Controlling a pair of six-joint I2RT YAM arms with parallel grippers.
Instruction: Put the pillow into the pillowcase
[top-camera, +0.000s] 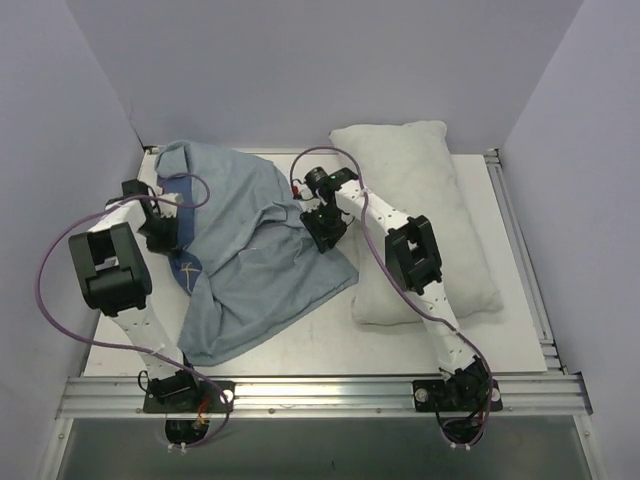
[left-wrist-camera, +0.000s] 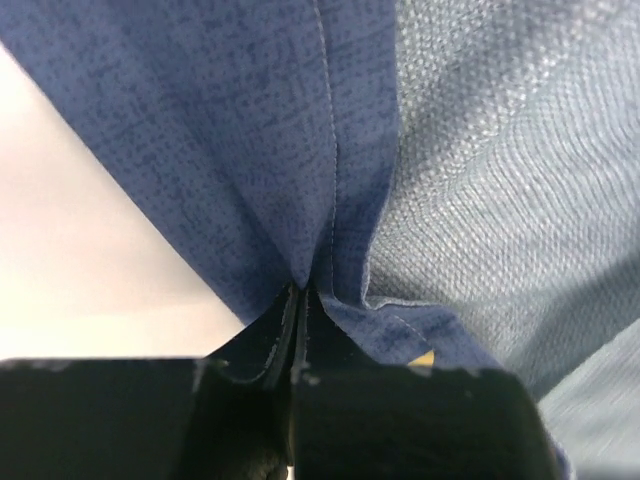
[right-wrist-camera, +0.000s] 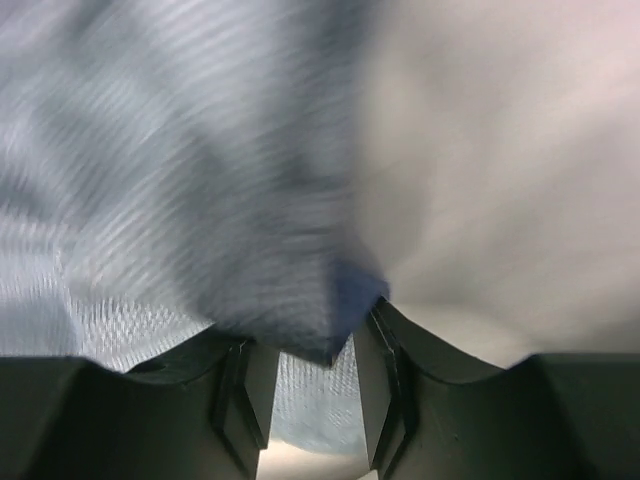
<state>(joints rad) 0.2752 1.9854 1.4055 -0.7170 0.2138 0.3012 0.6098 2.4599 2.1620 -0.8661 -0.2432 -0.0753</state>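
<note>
Barely started tbh: pinching the pillowcase (top-camera: 250, 260) hem tight in the left gripper (left-wrist-camera: 297, 297), with the right gripper (right-wrist-camera: 305, 340) half-spread around another fold and the pillow (top-camera: 440, 200) bare on the table (top-camera: 330, 345) right beside.

Inventory of the workspace, seen from above. One white pillow (top-camera: 430, 200). One blue pillowcase (top-camera: 250, 270). Two robot arms: the left arm (top-camera: 110, 265) and the right arm (top-camera: 410, 250). Two grippers, one per arm: the left gripper (top-camera: 163, 232) and the right gripper (top-camera: 322, 228), each with two fingers. Two purple cables, one per arm: the left cable (top-camera: 41, 280) and the right cable (top-camera: 330, 149). One table (top-camera: 515, 220). Three walls: one back wall (top-camera: 320, 60), two side walls.
</note>
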